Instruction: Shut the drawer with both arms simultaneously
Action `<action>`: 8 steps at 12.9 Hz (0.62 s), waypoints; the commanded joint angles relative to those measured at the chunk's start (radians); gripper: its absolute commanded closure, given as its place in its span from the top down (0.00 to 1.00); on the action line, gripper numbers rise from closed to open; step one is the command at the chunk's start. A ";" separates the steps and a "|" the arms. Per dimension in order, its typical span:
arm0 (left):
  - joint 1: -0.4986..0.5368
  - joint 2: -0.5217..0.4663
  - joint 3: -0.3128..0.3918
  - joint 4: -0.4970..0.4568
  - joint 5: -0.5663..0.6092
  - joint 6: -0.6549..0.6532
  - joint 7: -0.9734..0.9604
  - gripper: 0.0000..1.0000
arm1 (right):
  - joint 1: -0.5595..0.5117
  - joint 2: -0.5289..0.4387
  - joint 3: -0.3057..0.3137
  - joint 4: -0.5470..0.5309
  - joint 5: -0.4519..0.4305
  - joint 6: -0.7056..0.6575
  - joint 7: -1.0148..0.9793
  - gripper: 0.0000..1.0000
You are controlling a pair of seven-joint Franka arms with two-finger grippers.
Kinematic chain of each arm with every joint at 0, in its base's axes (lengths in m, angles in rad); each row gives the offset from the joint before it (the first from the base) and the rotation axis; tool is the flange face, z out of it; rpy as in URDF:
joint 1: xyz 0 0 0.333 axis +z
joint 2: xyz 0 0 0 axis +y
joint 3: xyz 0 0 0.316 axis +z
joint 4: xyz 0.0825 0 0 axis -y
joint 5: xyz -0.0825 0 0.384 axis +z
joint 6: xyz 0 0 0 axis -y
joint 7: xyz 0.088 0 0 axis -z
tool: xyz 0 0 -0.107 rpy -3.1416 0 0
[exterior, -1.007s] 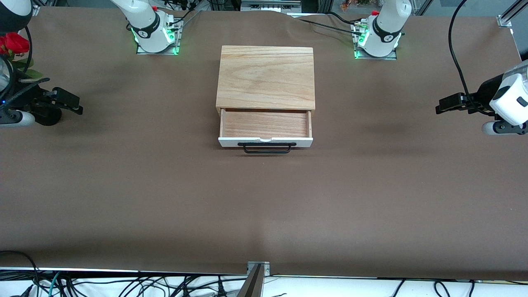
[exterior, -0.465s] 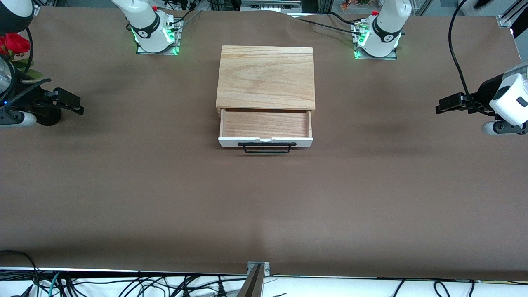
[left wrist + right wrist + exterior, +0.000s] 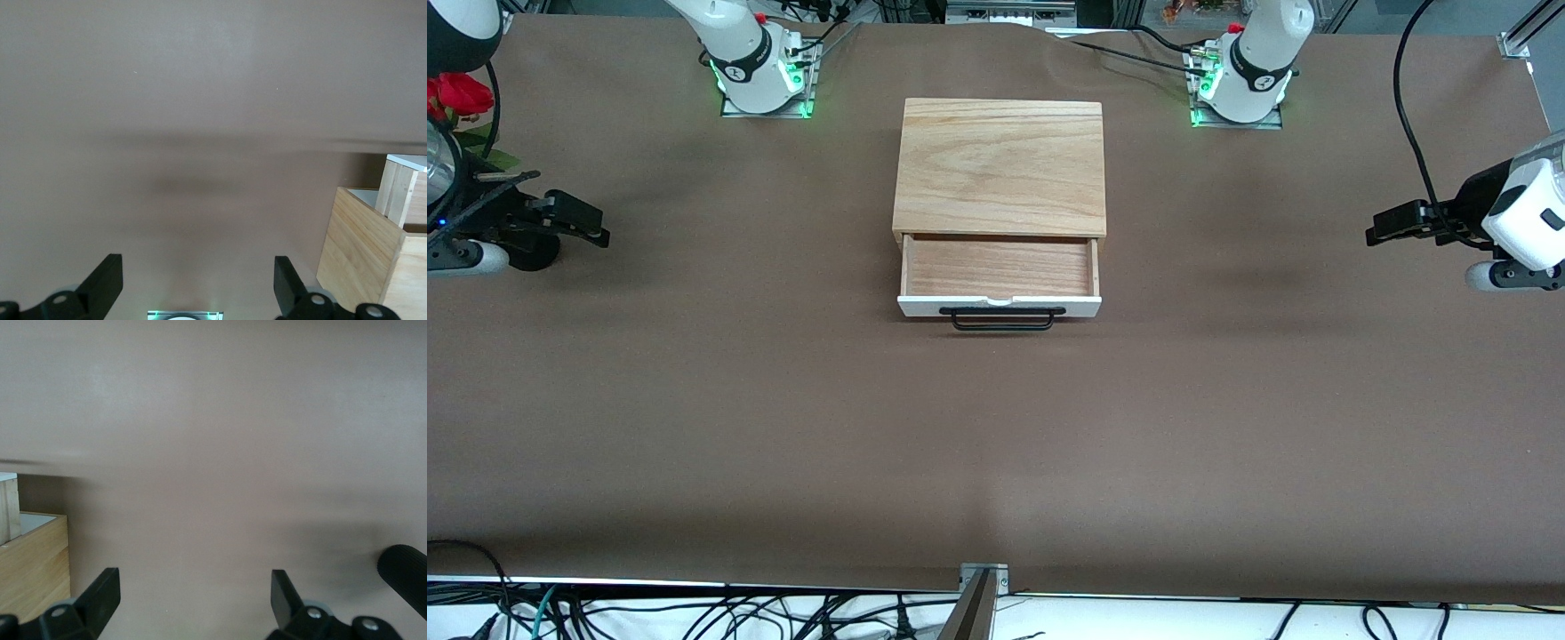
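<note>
Front view is showing me the drawer (image 3: 999,271) pulled partway out of its box (image 3: 1000,167) in the middle of the table (image 3: 996,444), between my two bases, its white front panel (image 3: 999,307) and black bar handle (image 3: 1003,318) facing the front camera.

I am holding my left gripper (image 3: 1376,231) over the left arm's end of the table, well apart from the drawer, and its fingers (image 3: 107,283) are spread wide with nothing between them. I am holding my right gripper (image 3: 594,229) over the right arm's end, equally clear, and its fingers (image 3: 103,590) are also spread and empty. Neither hand is touching anything.

My worry is uneven pushing. If one gripper is reaching the panel first, or pressing harder, I am judging the shallow tray could skew and jam in its opening. The box looks light and is resting loose on the cloth, so a hard shove may slide the whole unit toward my bases instead of closing it. Spread fingers could also snag the bar handle.

The box is flat-topped, pale oak grain, square-edged. The tray's floor is a warmer wood. The panel looks smooth and painted. The table covering is matte brown.
</note>
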 commanded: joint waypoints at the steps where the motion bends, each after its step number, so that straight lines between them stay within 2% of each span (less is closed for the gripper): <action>1: 0.002 0.010 0.000 0.017 0.018 0.002 0.007 1.00 | -0.008 -0.005 0.010 -0.004 0.003 0.000 -0.011 1.00; 8: 0.000 0.010 0.000 0.017 0.017 0.002 0.007 1.00 | -0.008 -0.008 0.010 -0.017 0.003 0.008 -0.011 1.00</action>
